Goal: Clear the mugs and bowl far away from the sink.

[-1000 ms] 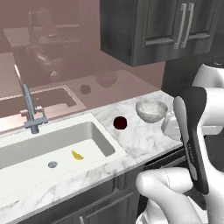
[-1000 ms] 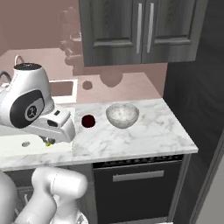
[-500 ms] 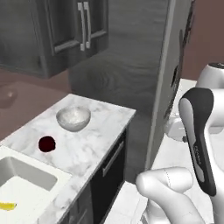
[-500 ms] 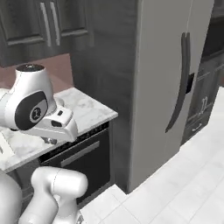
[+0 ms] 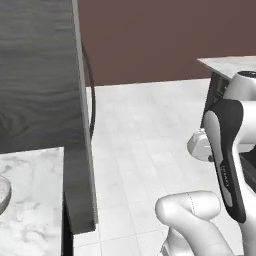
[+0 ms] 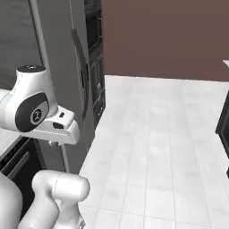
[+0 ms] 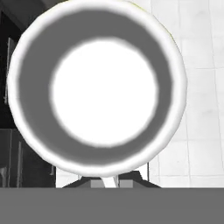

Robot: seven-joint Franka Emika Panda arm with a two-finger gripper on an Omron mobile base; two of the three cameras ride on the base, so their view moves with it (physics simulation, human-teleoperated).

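A small pale grey-white mug (image 7: 97,87) is seen from above in the hand view, mouth toward the camera; its round white floor and grey inner wall are visible, and nothing is seen inside it. It sits directly above the dark fingertips of the gripper (image 7: 107,180), whose jaws are almost fully closed, judged to be pinched on the mug's handle. The mug is judged to be held this way so it can be carried upright and set down elsewhere.

White tiled floor (image 6: 170,147) is seen beneath and beyond the mug, so it is being held over open floor, not over a counter.

In the left base view a corner of white marble counter (image 5: 35,200) lies at lower left, with the edge of a round glossy speckled grey-white bowl (image 5: 3,194) at the frame border; its contents cannot be told. A tall dark-grey cabinet panel (image 5: 40,75) stands beside it.

The mug's transport is judged in progress; placement is not yet done.
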